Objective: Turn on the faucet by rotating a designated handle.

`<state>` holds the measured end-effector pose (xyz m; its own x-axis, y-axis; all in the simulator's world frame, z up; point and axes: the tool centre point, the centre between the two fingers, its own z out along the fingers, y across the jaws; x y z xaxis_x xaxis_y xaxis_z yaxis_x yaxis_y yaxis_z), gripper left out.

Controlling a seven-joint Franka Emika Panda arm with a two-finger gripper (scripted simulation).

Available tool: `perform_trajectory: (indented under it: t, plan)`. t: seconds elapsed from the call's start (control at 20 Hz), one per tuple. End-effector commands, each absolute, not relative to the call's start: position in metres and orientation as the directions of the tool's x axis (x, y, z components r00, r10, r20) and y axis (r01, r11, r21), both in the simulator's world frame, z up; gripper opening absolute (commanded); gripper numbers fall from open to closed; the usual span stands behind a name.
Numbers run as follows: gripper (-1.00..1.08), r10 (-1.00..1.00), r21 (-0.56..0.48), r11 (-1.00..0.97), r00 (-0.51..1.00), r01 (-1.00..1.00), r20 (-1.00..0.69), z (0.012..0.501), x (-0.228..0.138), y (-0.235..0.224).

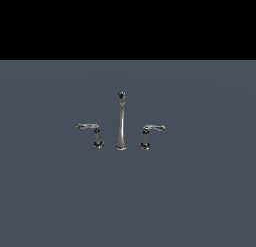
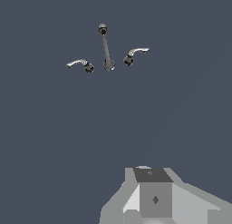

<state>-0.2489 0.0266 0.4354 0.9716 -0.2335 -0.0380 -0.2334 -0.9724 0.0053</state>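
Note:
The chrome faucet's tall slim spout [image 1: 121, 123] stands on the grey floor in the middle of the exterior view, with a dark knob tip. The handle [image 1: 89, 127] is the low lever on the exterior view's left, its arm pointing left from a short post. Its twin lever [image 1: 154, 128] points right. In the wrist view I see the spout [image 2: 105, 46], the handle [image 2: 78, 63] and the twin [image 2: 137, 51], all far off. Only a grey block of my gripper [image 2: 154, 191] shows there, well apart from the faucet and holding nothing that I can see. The arm is out of the exterior view.
A flat grey floor [image 1: 128, 201] lies all around the faucet. A black band [image 1: 128, 21] fills the top of the exterior view. No other objects show.

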Motion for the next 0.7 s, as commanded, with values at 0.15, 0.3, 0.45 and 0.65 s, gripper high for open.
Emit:
perform_trajectory:
  t: [0.15, 0.3, 0.45, 0.65]
  plan:
    - [-1.00, -0.344, 0.007, -0.939, 0.938, -0.344, -0.036, 0.406, -0.239, 0.049]
    - [-1.00, -0.403, 0.007, -0.915, 0.915, -0.403, -0.034, 0.390, -0.232, 0.061]
    - [-1.00, -0.460, 0.007, -0.888, 0.887, -0.460, -0.033, 0.374, -0.224, 0.073]
    - [-1.00, -0.534, 0.007, -0.846, 0.845, -0.534, -0.031, 0.353, -0.212, 0.088]
